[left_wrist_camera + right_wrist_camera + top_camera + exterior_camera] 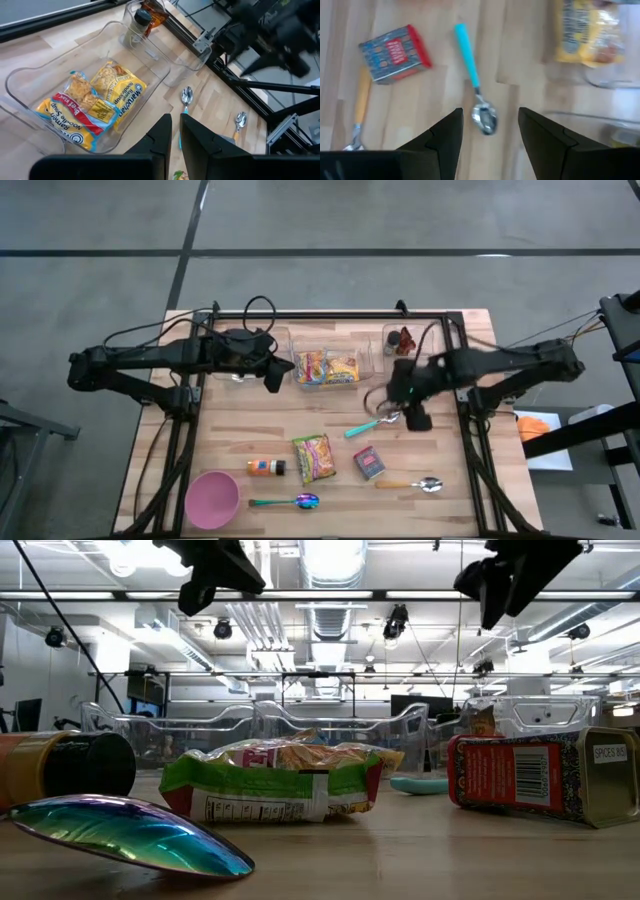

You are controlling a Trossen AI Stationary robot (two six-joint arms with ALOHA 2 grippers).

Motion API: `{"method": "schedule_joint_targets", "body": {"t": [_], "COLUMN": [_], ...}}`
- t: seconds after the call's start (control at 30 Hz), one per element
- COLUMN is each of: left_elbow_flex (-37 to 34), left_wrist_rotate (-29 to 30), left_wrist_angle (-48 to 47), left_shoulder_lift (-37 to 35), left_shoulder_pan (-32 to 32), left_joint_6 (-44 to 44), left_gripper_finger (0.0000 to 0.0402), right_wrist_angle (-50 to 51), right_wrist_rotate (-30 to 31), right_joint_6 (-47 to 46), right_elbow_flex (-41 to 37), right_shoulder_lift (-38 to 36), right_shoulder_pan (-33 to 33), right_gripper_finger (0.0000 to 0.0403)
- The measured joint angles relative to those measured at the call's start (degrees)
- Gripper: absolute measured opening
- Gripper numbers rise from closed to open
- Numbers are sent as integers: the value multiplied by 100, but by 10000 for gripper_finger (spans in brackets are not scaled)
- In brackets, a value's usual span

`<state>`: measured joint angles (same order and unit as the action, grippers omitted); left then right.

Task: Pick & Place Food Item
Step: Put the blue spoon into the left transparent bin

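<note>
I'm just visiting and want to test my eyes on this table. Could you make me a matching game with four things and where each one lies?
Things:
1. yellow ramen packets
2. pink bowl
3. teal-handled spoon
4. red spice tin

Places:
A. under the right gripper
B. near left corner of the table
C. inside the clear bin
D. between the green snack bag and the orange-handled spoon

Pairs: 1-C, 2-B, 3-A, 4-D

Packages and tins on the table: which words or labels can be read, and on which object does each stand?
"Maruchan", "Ramen Noodle Soup", "Beef": yellow ramen packet in the clear bin.
"SPICES": end of the red spice tin.
Green snack bag: print too small to read.
Orange bottle: unreadable.
</note>
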<state>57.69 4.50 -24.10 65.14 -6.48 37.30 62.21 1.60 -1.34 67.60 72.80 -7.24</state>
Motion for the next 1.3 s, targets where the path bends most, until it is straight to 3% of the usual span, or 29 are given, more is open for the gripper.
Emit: {"method": "schedule_joint_targets", "body": {"t": [0.27, 0.87, 1.3], "left_elbow_flex": [0, 0, 0], "left_wrist_rotate": [-169, -306, -322], "left_wrist_angle": [-32, -465, -467], "left_shoulder_lift": [0, -2, -2], "left_shoulder_pan": [-4, 0, 0], "left_joint_6": [-1, -131, -284], "left_gripper_finger": [48, 47, 47], "right_wrist_angle": [-178, -1243, -2036], "right_wrist_rotate": [115, -21, 143], "right_joint_6": [24, 1553, 1895], "right_elbow_flex": [113, 51, -456], "right_shoulder_lift": [1043, 2752, 3131], "right_shoulder_pan": [-420, -424, -348], "right_gripper_finger": [190, 189, 189]}}
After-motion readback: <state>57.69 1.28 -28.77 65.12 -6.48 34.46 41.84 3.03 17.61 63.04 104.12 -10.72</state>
